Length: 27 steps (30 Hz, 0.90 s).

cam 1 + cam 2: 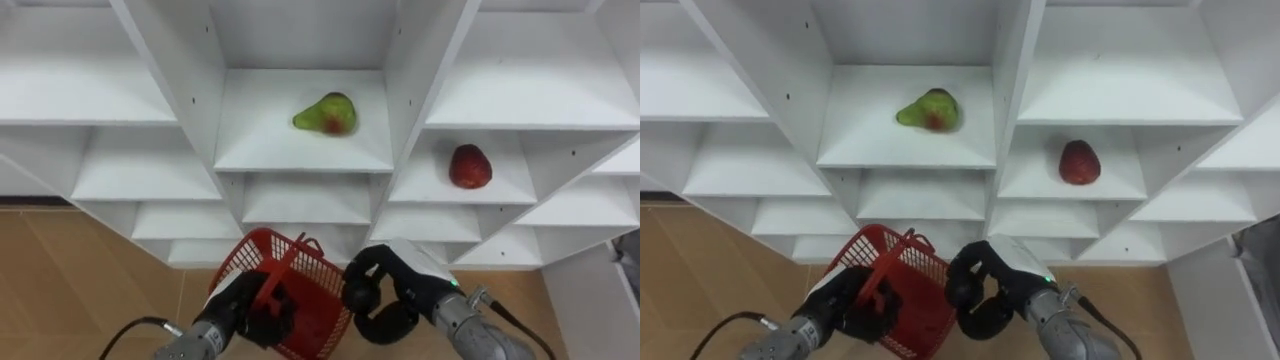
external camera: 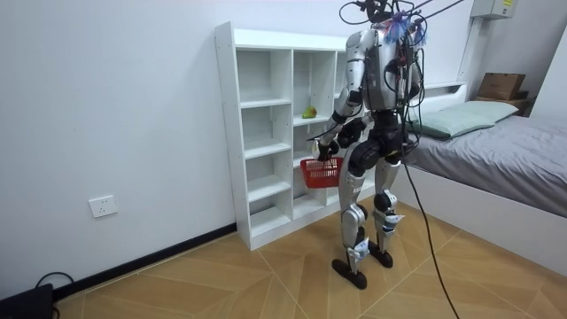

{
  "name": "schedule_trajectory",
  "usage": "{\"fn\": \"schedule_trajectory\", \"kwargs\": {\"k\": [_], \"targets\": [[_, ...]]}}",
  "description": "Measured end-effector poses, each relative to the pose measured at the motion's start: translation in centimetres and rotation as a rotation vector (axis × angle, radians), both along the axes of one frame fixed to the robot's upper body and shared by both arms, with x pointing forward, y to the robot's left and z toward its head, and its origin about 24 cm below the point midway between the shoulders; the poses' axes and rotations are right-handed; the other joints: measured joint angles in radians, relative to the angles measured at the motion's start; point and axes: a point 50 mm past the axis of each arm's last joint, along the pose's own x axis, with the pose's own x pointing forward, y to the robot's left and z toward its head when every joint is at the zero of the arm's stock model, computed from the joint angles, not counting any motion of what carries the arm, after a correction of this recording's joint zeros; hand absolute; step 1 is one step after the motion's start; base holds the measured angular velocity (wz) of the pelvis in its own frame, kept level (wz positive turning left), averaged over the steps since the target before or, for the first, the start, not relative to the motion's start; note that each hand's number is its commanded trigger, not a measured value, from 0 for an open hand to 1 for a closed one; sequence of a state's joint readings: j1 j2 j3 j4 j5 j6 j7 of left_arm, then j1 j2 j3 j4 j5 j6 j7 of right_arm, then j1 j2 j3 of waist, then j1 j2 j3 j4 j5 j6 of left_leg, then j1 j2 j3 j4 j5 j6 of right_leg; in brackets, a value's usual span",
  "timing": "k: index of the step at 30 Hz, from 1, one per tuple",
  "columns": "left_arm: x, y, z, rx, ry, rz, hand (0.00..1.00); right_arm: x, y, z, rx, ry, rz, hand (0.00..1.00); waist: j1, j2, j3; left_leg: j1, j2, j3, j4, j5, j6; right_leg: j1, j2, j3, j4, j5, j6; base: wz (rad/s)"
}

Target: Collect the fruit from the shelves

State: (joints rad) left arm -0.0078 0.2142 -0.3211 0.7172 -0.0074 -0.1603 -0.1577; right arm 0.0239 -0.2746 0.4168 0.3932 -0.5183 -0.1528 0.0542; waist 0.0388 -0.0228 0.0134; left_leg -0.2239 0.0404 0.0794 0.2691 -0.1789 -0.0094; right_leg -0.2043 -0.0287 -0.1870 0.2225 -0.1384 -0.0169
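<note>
Fruits lie on two shelves of the white closet [image 1: 170, 60]: a green pear [image 1: 326, 113] with a red blush in the middle column, and a red fruit [image 1: 470, 166] on a slightly lower shelf in the column to its right. Both sit untouched, well apart from the hands. Below them, the left hand [image 1: 238, 305] has its fingers curled round the handle of a red mesh basket [image 1: 310, 275]. The right hand [image 1: 390, 295] hangs just beside the basket, fingers curled inward against its right side. The robot stands upright facing the closet on a wooden floor [image 2: 266, 275].
</note>
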Motion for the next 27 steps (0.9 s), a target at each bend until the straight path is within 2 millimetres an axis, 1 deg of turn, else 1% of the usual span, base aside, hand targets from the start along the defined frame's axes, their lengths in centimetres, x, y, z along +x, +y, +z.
{"fn": "schedule_trajectory", "kwargs": {"k": [3,5,10,13,17,23,27], "targets": [[0.3,-0.2,0.3,-0.008,-0.016,-0.009,1.00,0.4,0.2,0.1,-0.002,-0.012,0.004,1.00,0.003,0.006,0.0002,-0.010,0.001,-0.001,0.003,0.000,0.000,-0.007,0.000,-0.004,0.002,0.001,-0.001,0.01],[0.7,-0.4,0.6,-0.012,-0.029,-0.016,1.00,0.7,0.4,-0.1,-0.017,-0.003,0.023,1.00,0.015,0.011,0.0027,-0.011,0.001,-0.001,0.003,0.000,0.000,-0.010,-0.001,-0.007,0.002,0.001,-0.002,0.00],[1.1,-0.9,0.9,-0.017,-0.053,-0.043,1.00,1.2,0.3,-0.5,-0.040,0.014,0.035,1.00,0.035,0.019,0.0035,-0.022,0.000,0.000,0.003,0.001,0.001,-0.028,-0.004,-0.007,0.014,0.001,-0.002,-0.01],[0.9,-1.7,0.8,-0.024,-0.049,-0.085,1.00,1.3,0.7,-0.5,-0.043,0.017,0.053,1.00,0.040,0.019,0.0037,-0.022,-0.002,0.000,0.000,0.002,0.002,-0.030,-0.005,-0.007,0.014,0.001,-0.002,0.00],[0.7,-2.6,0.7,-0.030,-0.051,-0.140,1.00,1.7,1.2,-0.6,-0.032,0.013,0.068,1.00,0.035,0.016,0.0054,-0.024,-0.002,0.000,-0.001,0.003,0.003,-0.031,-0.006,-0.008,0.014,0.001,-0.002,0.00],[0.9,-3.1,0.9,-0.035,-0.057,-0.185,1.00,1.6,1.3,-0.8,-0.025,0.020,0.073,1.00,0.037,0.005,0.0123,-0.030,-0.002,0.000,0.000,0.004,0.004,-0.036,-0.006,-0.007,0.014,0.001,-0.002,0.00],[0.9,-3.1,0.9,-0.036,-0.055,-0.193,1.00,1.5,1.5,-1.0,-0.020,0.027,0.072,1.00,0.035,0.005,0.0124,-0.034,-0.002,0.000,-0.001,0.004,0.004,-0.040,-0.006,-0.008,0.013,0.001,-0.002,0.00]]}}
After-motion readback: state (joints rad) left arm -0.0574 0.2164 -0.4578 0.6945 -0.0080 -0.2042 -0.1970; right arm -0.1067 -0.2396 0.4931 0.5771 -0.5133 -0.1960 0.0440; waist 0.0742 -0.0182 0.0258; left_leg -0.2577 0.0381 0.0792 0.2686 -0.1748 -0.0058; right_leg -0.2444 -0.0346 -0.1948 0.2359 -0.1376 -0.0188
